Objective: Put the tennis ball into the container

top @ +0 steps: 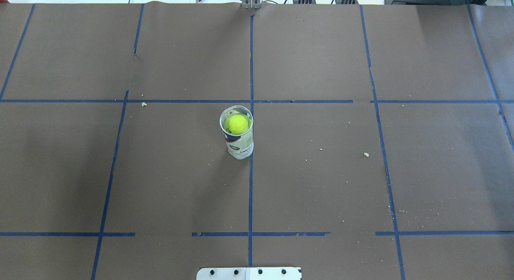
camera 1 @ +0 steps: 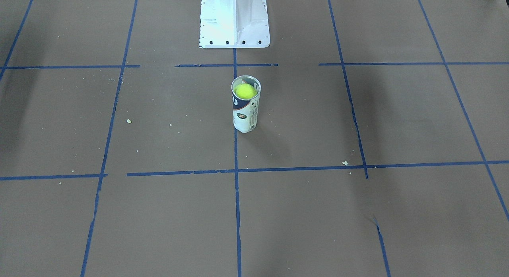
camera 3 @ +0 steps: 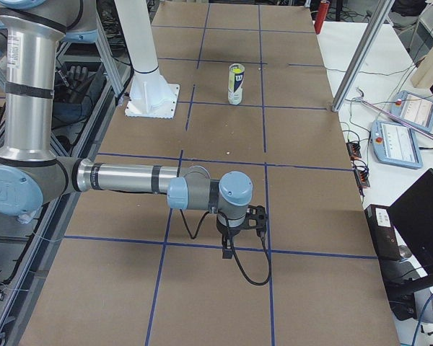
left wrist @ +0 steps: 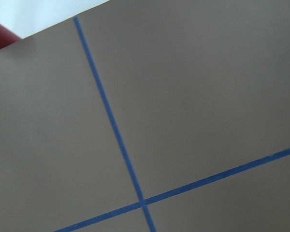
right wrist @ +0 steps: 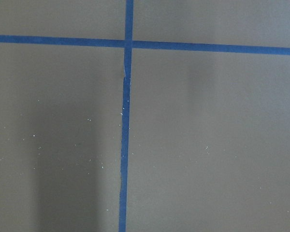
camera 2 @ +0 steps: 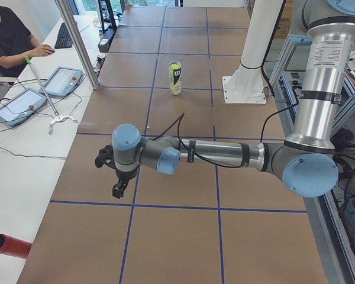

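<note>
The tennis ball [camera 1: 245, 91] sits inside the upright container [camera 1: 245, 114], near the middle of the tabletop [camera 1: 358, 213], so the task looks done. The left arm [camera 2: 213, 155] and right arm [camera 3: 130, 178] hang near opposite tabletop ends, the left one still moving. Their jaws are wide open.

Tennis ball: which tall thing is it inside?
The clear can with the silvery rim; the ball shows yellow-green through its open top. The white pedestal stands apart.
</note>
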Controlling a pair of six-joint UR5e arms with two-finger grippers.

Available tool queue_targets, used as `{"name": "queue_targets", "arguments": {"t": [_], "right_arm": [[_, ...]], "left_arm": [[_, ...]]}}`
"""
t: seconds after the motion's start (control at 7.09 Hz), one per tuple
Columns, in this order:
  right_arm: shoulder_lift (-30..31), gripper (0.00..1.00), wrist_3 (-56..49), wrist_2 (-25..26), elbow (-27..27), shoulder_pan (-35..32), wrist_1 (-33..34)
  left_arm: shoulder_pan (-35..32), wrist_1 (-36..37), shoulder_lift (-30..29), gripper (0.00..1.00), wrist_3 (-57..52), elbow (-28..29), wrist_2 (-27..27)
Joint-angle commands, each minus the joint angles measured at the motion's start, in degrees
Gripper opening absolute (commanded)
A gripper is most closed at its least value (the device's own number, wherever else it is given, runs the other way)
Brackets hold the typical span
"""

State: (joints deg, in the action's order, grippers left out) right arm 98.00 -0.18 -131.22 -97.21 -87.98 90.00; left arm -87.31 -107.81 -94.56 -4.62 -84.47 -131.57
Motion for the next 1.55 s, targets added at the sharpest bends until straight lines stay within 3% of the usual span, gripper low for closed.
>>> {"name": "queue_targets", "arguments": {"t": [0.0, 0.28, 0.42, 1.41], "right_arm": [[0.0, 1.0, 0.0, 0.0, 0.0, 0.0, 0.0], [0.0, 1.0, 0.0, 0.0, 0.0, 0.0, 0.0], [0.0, 1.0, 0.0, 0.0, 0.0, 0.0, 0.0], [0.0, 1.0, 0.0, 0.0, 0.0, 0.0, 0.0]], "left_arm": [[-2.07, -0.93, 3.67, 1.0, 0.57, 1.68, -1.5], [-2.34, 13.07, 3.07, 1.0, 0.49, -3.29, -3.16], [-2.34, 13.41, 3.76, 1.0, 0.49, -6.29, -3.17], [-2.34, 13.32, 3.16, 1.0, 0.05, -6.85, -2.9]]}}
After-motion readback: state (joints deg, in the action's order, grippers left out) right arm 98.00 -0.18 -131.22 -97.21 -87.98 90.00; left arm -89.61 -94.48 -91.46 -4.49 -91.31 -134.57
